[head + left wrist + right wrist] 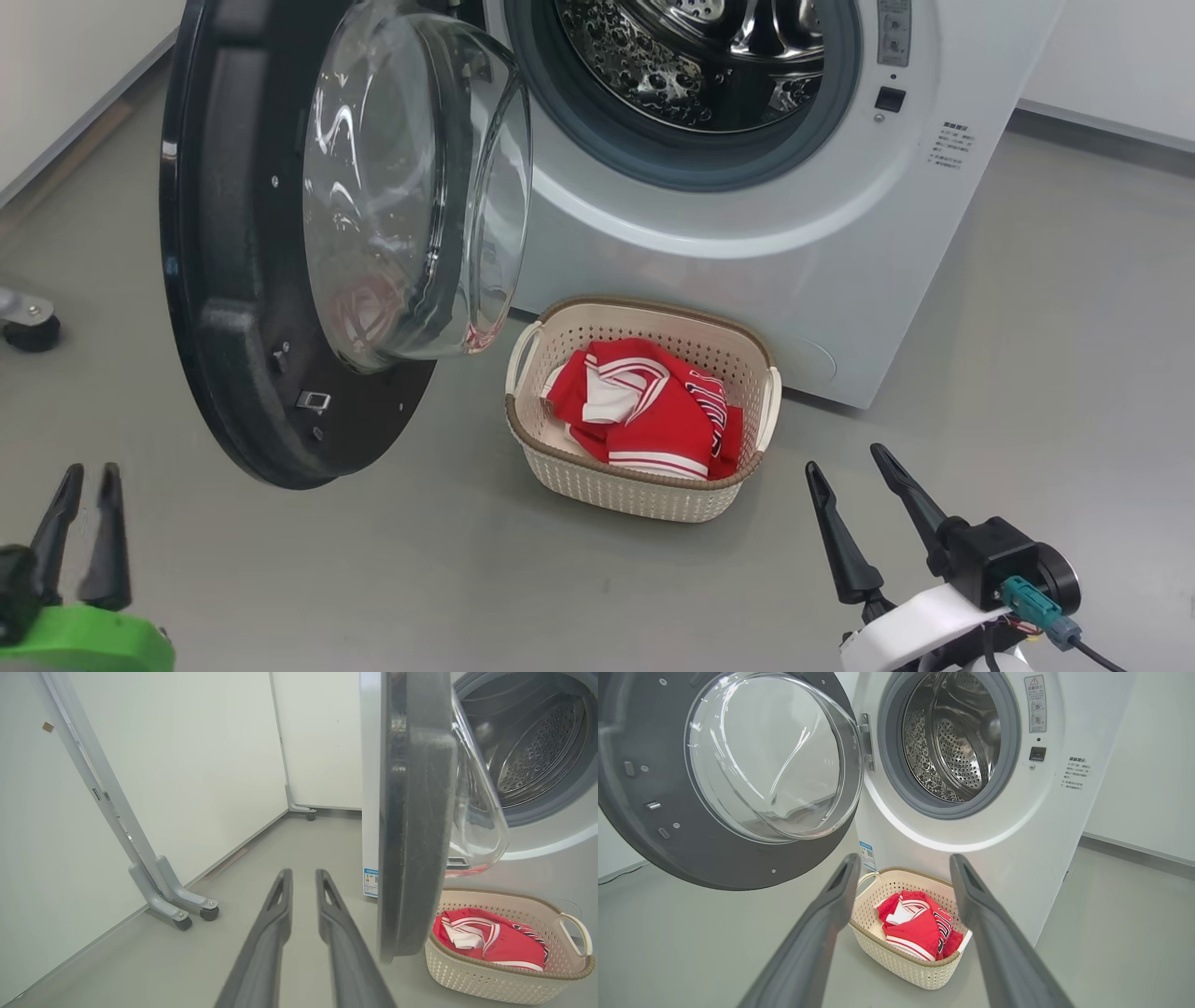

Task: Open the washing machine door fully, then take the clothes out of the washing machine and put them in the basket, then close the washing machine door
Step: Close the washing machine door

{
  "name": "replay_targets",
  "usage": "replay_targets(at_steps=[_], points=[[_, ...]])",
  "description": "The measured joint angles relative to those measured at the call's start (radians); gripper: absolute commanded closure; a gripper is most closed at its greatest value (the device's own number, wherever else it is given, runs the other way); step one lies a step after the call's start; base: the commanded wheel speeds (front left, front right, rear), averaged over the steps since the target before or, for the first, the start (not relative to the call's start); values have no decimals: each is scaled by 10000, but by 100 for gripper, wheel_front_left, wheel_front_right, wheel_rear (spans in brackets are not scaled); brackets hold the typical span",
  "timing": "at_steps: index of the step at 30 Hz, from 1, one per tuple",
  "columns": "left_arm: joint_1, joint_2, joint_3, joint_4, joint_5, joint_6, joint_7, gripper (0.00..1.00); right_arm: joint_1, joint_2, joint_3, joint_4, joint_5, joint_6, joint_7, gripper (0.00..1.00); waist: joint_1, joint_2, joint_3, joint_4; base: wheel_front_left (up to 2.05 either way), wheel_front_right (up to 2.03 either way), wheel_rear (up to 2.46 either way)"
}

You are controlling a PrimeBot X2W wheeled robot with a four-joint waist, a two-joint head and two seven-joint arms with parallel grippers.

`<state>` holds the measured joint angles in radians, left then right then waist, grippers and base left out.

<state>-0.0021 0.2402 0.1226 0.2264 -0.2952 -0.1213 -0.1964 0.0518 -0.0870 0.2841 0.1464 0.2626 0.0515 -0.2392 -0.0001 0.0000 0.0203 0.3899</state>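
"Clothes [644, 415] out yet?"

"Yes — they lie in the basket [644, 308]; drum [691, 56] looks empty. Washing machine door [233, 280] hangs open — closing is left. Left end effector [93, 471] barely parted, right end effector [845, 457] wide, both empty."

White washer [822, 280] with grey gasket [653, 170], black-ringed door [224, 280], cream perforated basket [616, 490] with brown rim, red white-striped clothes [653, 415], grey floor [373, 579].

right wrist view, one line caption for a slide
Open right gripper faces the bare steel drum, washing machine door swung wide, red-and-white jersey lying in the cream basket.
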Motion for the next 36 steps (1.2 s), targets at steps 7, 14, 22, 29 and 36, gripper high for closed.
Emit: replay_targets(at_steps=[7, 14, 22, 29, 36], points=[[295, -86, -692, -100, 418, -73, -435, 0, 28, 4, -71, -10, 10, -13, -36, 0, 0, 0, 24, -103, 0, 0, 0], [363, -263, -698, -173, 550, -73, -493, 0, 38, 21, -90, -23, 12, -21, -38, 0, 0, 0, 99, -133, 0, 0, 0], [493, -435, -698, -345, 744, -71, -527, 0, 38, 31, -157, -46, 13, -25, -38, 0, 0, 0, 158, -127, 0, 0, 0], [499, -570, -591, -516, 754, -67, -529, 0, 38, 48, -169, -46, 13, -25, -40, 0, 0, 0, 167, -78, 0, 0, 0], [499, -648, -512, -794, 769, -67, -545, 0, 38, 67, -169, -46, 13, -25, -40, 0, 0, 0, 185, -15, 0, 0, 0]])
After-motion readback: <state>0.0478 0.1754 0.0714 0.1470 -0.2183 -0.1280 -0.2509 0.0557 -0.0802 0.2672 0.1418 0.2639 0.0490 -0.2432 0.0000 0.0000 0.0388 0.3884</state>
